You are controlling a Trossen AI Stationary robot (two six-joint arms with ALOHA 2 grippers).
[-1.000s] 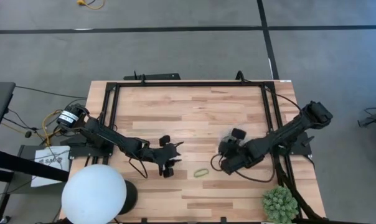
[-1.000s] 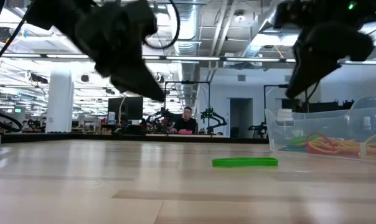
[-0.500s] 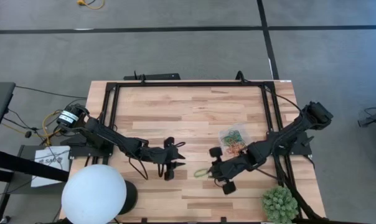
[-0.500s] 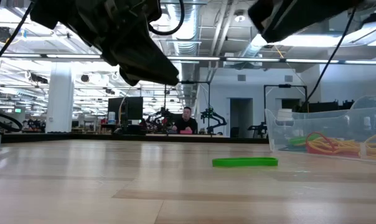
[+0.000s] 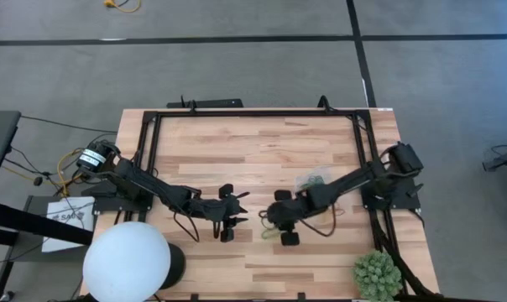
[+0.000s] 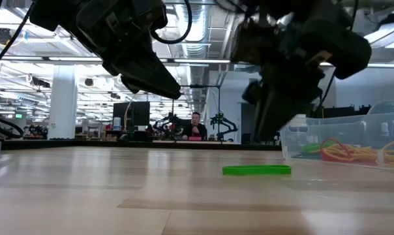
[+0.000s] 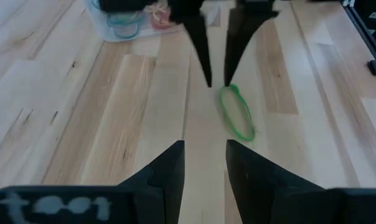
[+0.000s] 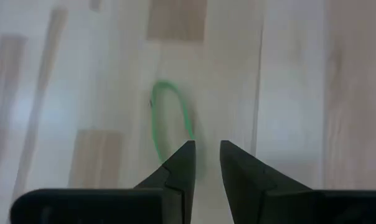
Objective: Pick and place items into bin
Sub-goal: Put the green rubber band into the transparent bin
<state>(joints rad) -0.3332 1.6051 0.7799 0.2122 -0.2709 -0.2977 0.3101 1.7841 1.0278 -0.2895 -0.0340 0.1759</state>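
Note:
A green rubber-band loop (image 5: 271, 232) lies flat on the wooden table; it also shows in the low view (image 6: 256, 170), the left wrist view (image 7: 237, 112) and the right wrist view (image 8: 170, 122). My right gripper (image 5: 280, 221) hovers just above its end, fingers slightly apart (image 7: 216, 83), touching nothing. My left gripper (image 5: 229, 215) hangs left of the band, open and empty (image 7: 204, 158). The clear bin (image 6: 353, 140) stands on the table farther right, holding several coloured bands (image 6: 340, 151); my right arm partly covers it in the high view (image 5: 312, 182).
A white globe (image 5: 126, 262) stands at the near left corner and a spiky green plant (image 5: 377, 274) at the near right. A black frame (image 5: 253, 113) runs along the table's far and side edges. A person (image 6: 196, 127) sits in the room behind.
My right gripper has left the bin, gone toward the table's left and near edge, and come down over the green band. The bin, covered before, shows again. My left gripper has shifted slightly right. The band has not moved.

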